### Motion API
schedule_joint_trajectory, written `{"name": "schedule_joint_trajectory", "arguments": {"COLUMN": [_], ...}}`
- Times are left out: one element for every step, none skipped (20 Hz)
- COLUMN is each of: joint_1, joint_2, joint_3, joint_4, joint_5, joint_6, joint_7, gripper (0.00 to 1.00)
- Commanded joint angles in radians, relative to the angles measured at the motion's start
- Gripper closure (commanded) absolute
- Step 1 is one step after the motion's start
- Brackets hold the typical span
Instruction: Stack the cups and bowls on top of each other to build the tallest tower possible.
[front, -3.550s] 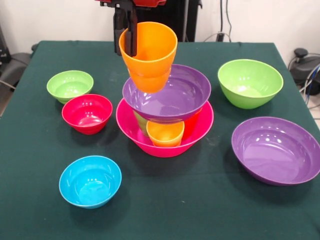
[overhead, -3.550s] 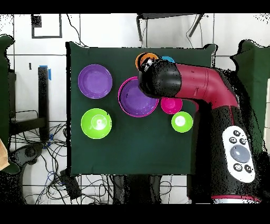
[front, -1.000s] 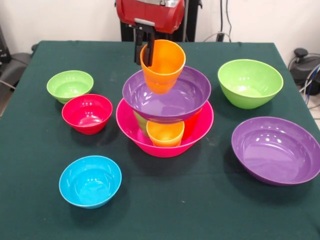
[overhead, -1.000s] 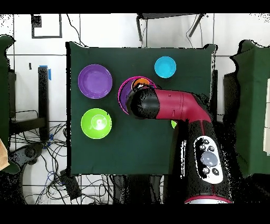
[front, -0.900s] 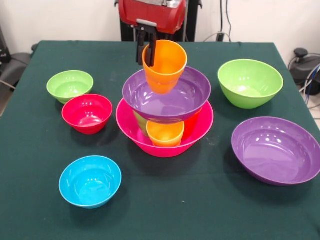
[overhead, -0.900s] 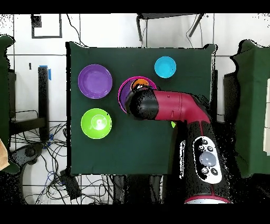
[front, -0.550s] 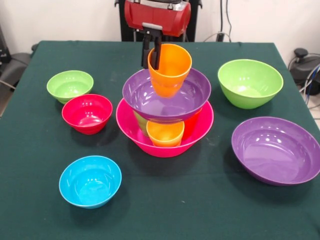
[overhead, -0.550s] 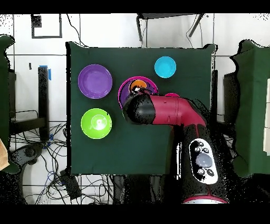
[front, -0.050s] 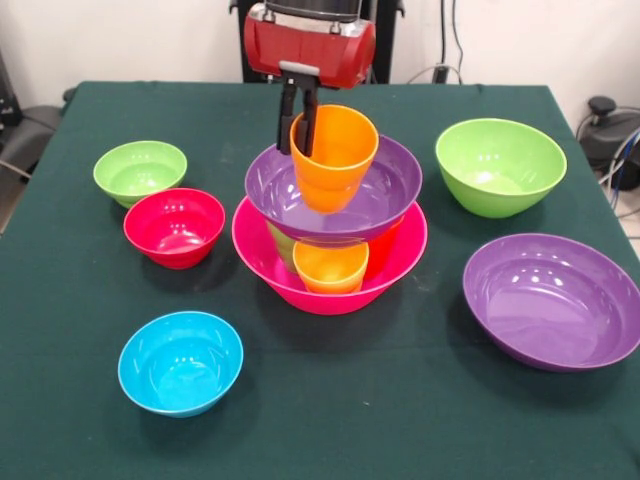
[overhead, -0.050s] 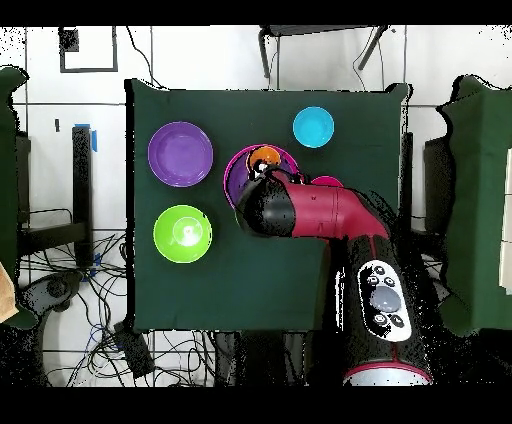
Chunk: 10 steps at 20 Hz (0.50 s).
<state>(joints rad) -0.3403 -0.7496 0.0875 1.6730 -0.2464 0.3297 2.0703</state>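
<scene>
Stacked at the middle of the green table (front, -0.050s: 90, 420), the tower (front, -0.050s: 330, 230) has a hot-pink bowl (front, -0.050s: 395, 265) as base, cups inside it, and a purple bowl (front, -0.050s: 375, 195) resting on them. The gripper (front, -0.050s: 299, 122) pinches the rim of an orange cup (front, -0.050s: 335, 160), one finger inside and one outside, with the cup upright in the purple bowl. Blue, red, two light-green and another purple bowl sit apart around the tower.
</scene>
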Motion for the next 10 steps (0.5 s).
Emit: {"name": "schedule_joint_trajectory", "arguments": {"joint_1": [0.03, 0.037, 0.043, 0.048, 0.054, 0.059, 0.065, 0.067, 0.068, 0.071], "joint_2": [0.055, 0.054, 0.053, 0.052, 0.052, 0.052, 0.052, 0.052, 0.052, 0.05], "joint_3": [0.019, 0.013, 0.007, 0.003, -0.003, -0.008, -0.014, -0.016, -0.017, -0.019], "joint_4": [0.058, 0.063, 0.068, 0.073, 0.077, 0.08, 0.08, 0.082, 0.087, 0.092], "joint_5": [-0.025, -0.024, -0.023, -0.02, -0.018, -0.016, -0.015, -0.013, -0.009, -0.007], "joint_6": [-0.024, -0.025, -0.026, -0.022, -0.023, -0.023, -0.021, -0.019, -0.017, -0.018], "joint_7": [0.078, 0.084, 0.09, 0.096, 0.102, 0.106, 0.109, 0.11, 0.111, 0.112], "gripper": [1.0, 1.0, 1.0, 1.0, 1.0, 1.0, 1.0, 1.0, 1.0, 1.0]}}
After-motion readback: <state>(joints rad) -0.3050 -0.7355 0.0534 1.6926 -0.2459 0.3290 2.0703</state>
